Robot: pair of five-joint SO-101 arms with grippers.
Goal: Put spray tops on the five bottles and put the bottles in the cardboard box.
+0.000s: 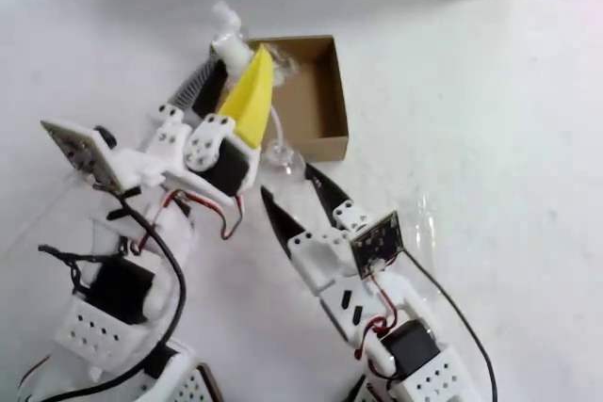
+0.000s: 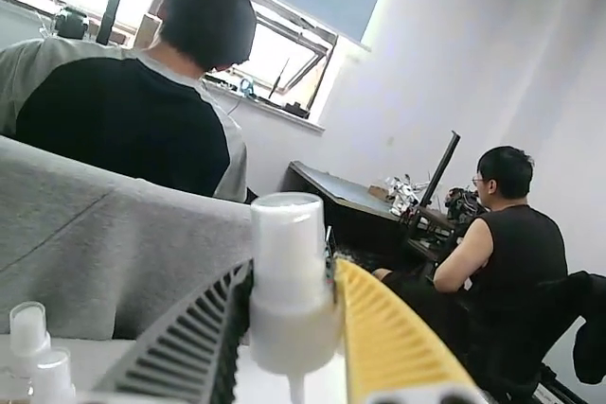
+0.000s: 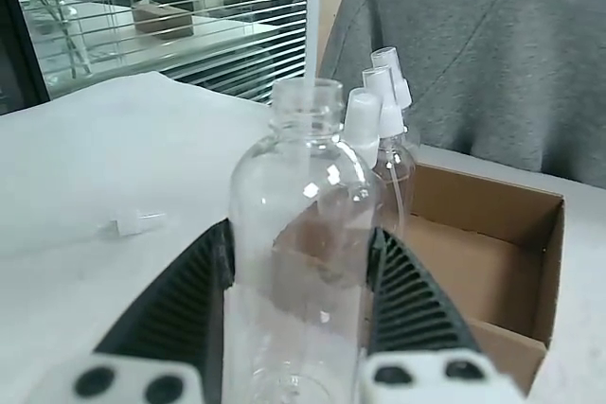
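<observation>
Left pincer (image 1: 236, 56) grips spray top (image 1: 226, 30) by cardboard box (image 1: 340, 120).

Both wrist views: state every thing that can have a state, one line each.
Clear bottle: upright, uncapped.
Spray top: upright, tube entering the clear bottle's neck.
Left gripper: shut on spray top.
Right gripper: shut on clear bottle.
Cardboard box: open, upright.
Capped bottles: upright, tops on.

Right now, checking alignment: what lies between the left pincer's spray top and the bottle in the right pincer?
Only the thin tube of the spray top, reaching the bottle at its neck, in the right wrist view.
</observation>
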